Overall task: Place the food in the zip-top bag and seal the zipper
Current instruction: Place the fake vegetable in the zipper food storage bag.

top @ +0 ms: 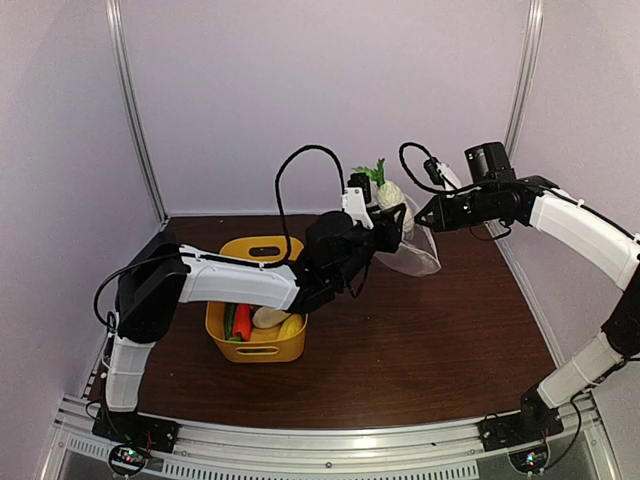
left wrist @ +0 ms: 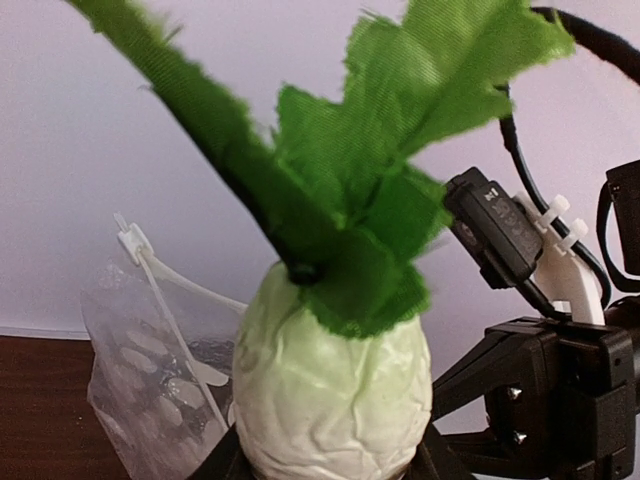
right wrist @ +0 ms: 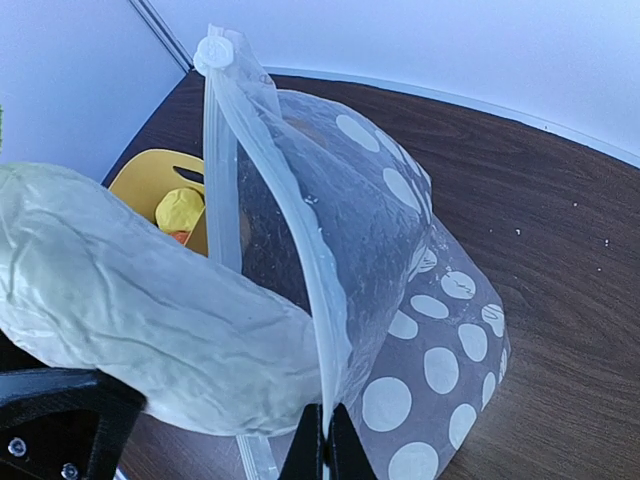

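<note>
My left gripper is shut on a pale green toy cabbage with green cloth leaves and holds it in the air at the mouth of the zip-top bag. In the left wrist view the cabbage fills the gripper, with the bag behind it to the left. My right gripper is shut on the zipper and holds the mouth edge of the polka-dot bag up. The cabbage lies against the open mouth. More food, red, green and yellow pieces, lies in the tub.
The yellow tub stands on the brown table left of centre, under my left arm; it also shows in the right wrist view. Lilac walls close the back and sides. My right gripper hangs close to the left one.
</note>
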`<act>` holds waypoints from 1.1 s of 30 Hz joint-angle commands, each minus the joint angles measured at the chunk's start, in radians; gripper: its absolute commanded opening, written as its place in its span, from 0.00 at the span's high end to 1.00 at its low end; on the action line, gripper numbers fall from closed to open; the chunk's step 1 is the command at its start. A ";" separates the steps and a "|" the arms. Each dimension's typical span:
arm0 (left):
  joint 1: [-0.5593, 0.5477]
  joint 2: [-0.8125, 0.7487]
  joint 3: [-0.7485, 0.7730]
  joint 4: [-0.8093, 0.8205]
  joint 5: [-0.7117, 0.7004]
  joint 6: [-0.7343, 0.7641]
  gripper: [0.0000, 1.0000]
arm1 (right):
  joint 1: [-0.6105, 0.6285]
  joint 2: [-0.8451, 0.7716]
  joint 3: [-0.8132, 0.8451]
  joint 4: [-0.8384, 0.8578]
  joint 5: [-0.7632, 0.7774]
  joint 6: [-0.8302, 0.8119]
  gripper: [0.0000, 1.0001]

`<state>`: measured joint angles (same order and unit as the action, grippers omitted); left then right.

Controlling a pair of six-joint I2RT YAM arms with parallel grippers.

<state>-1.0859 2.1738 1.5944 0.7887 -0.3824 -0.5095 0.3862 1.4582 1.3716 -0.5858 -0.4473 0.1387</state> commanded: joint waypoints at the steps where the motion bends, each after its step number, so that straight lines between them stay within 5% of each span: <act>1: -0.005 0.037 0.051 -0.090 -0.052 0.012 0.81 | 0.000 -0.043 -0.014 0.021 -0.011 0.010 1.00; 8: -0.005 0.094 0.158 -0.267 -0.060 0.003 0.73 | 0.000 -0.065 -0.024 0.027 -0.007 0.003 1.00; 17: -0.006 0.061 0.226 -0.408 -0.050 0.055 0.32 | -0.001 -0.075 -0.034 0.025 0.009 -0.010 1.00; 19: -0.005 0.029 0.219 -0.404 -0.037 0.099 0.06 | -0.002 -0.075 -0.043 0.032 0.006 -0.009 1.00; 20: -0.006 0.018 0.216 -0.406 -0.029 0.122 0.03 | -0.003 -0.075 -0.046 0.035 0.006 -0.008 1.00; 28: -0.006 -0.202 0.009 -0.279 0.083 0.238 0.02 | -0.044 -0.093 -0.047 0.031 0.003 -0.027 1.00; 33: -0.005 -0.357 -0.081 -0.357 0.068 0.339 0.02 | -0.061 -0.104 -0.056 0.022 0.051 -0.066 1.00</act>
<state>-1.0878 1.9270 1.5566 0.4255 -0.3252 -0.2798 0.3393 1.3849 1.3319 -0.5575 -0.4442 0.1169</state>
